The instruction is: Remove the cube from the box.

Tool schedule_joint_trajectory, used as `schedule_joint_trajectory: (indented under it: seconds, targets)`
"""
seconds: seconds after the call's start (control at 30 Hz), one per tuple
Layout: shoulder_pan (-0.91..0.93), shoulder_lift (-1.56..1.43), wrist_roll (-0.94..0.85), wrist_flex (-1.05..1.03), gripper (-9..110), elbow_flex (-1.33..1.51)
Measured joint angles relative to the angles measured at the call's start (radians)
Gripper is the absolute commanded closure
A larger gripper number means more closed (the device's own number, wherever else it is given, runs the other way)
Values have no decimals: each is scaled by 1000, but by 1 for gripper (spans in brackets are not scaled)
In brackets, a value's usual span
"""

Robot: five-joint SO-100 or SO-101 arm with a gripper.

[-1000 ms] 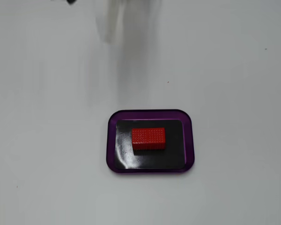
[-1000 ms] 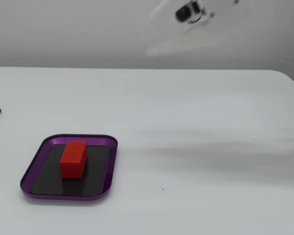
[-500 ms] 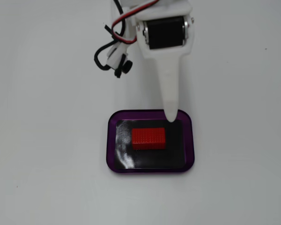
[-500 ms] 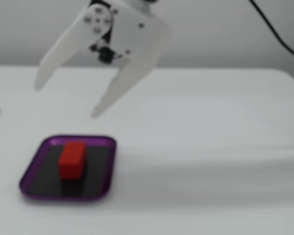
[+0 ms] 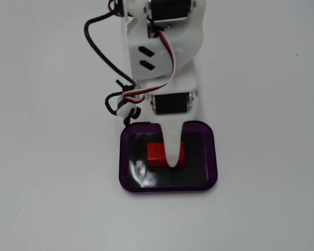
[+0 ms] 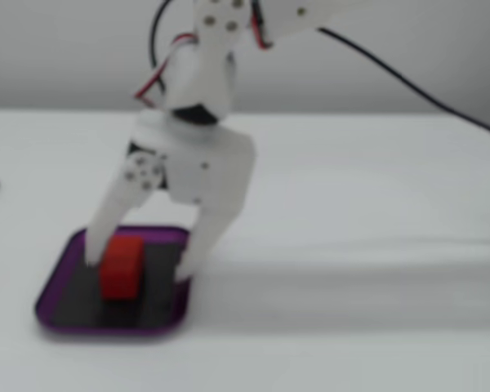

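Dropped since half a second ago: gripper was hovering above the box, now its fingers reach down into it. Jaws spread wide, nothing held. In a fixed view from the side one fingertip sits at the far side of the cube, the other near the box's right rim, so the cube lies between them, closer to the left finger; touching or not, can't tell, blurry. From above, a white finger crosses the cube, hiding its middle. Cube unmoved, flat on the black floor of the box, roughly centred. Box on white table. Black cable loops along the arm.
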State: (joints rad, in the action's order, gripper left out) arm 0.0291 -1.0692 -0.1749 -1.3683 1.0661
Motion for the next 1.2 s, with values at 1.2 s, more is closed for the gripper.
schedule_joint_trajectory:
  seconds: [1.2]
  targets:
    - [44, 0, 0, 112, 86, 0]
